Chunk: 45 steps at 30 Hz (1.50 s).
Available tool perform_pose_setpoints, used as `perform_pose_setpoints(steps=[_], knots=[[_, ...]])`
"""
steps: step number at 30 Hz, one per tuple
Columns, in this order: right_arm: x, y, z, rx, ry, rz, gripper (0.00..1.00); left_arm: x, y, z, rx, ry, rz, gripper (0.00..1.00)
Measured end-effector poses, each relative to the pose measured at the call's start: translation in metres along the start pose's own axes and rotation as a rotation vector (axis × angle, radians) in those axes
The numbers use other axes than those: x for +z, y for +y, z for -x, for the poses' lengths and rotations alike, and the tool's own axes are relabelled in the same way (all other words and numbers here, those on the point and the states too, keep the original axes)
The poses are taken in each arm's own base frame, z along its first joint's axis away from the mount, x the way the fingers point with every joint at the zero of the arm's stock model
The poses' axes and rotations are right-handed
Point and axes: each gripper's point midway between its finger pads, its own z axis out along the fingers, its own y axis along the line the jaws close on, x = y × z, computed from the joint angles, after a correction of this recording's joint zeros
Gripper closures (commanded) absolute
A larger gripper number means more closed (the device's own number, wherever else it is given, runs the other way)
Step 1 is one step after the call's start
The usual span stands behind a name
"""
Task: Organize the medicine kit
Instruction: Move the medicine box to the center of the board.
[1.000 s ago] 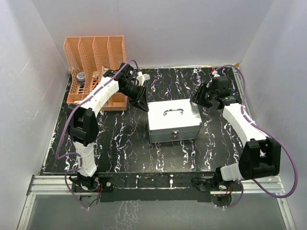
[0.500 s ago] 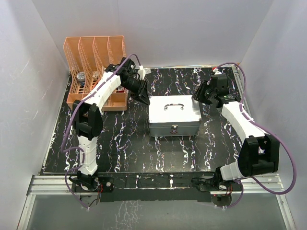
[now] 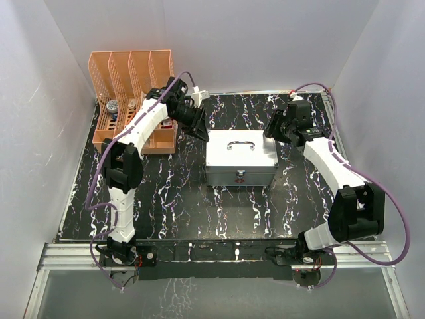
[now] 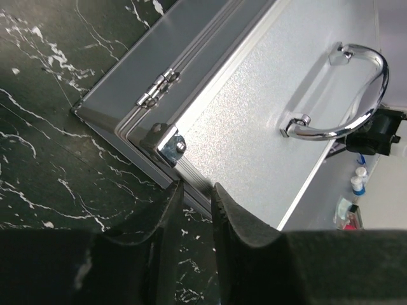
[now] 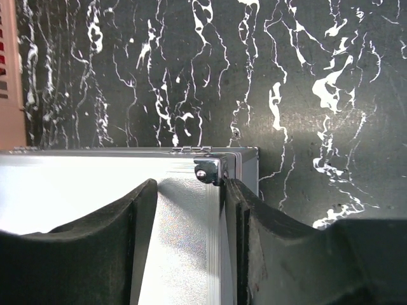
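The medicine kit (image 3: 240, 159) is a silver metal case lying shut in the middle of the black marbled table, handle (image 3: 240, 145) on top and a latch (image 3: 240, 176) facing the arms. My left gripper (image 3: 201, 131) hangs at its back left corner. In the left wrist view the left gripper (image 4: 196, 192) stands narrowly open beside the kit (image 4: 254, 127), holding nothing. My right gripper (image 3: 274, 127) is at the back right corner. The right wrist view shows the right gripper (image 5: 189, 190) open and straddling the edge of the kit (image 5: 95, 190), one finger over the lid and one against the side wall.
An orange slotted file rack (image 3: 133, 80) holding a few small items stands at the back left, close behind the left arm. A small bottle (image 4: 360, 180) and other small things lie beyond the kit's latch side. White walls enclose the table on three sides.
The kit has turned from a skewed pose to square with the table and slid slightly back. Both grippers have shifted back along with its rear corners, and both have opened slightly.
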Motion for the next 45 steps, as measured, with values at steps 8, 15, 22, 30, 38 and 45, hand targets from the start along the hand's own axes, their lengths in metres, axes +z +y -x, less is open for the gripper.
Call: perform_pose_setpoints(steps=[8,15,22,30,38,45], knots=[[-0.035,0.012,0.014,-0.115,0.012,-0.010,0.42,-0.001,0.001,0.014,0.071,-0.059,0.050,0.69],[-0.095,0.035,0.046,-0.181,-0.087,0.054,0.37,-0.032,-0.022,0.030,0.152,-0.156,0.084,0.68],[-0.120,0.042,0.011,-0.161,-0.011,0.141,0.46,-0.047,-0.019,0.035,0.145,-0.188,0.103,0.68],[-0.139,0.034,-0.048,-0.058,0.097,0.183,0.51,-0.052,-0.014,0.038,0.134,-0.199,0.112,0.68],[-0.138,0.029,-0.083,0.002,0.163,0.207,0.52,-0.046,-0.011,0.049,0.134,-0.199,0.093,0.69],[-0.126,0.014,-0.115,0.081,0.219,0.153,0.52,-0.030,0.002,0.058,0.116,-0.189,0.084,0.67]])
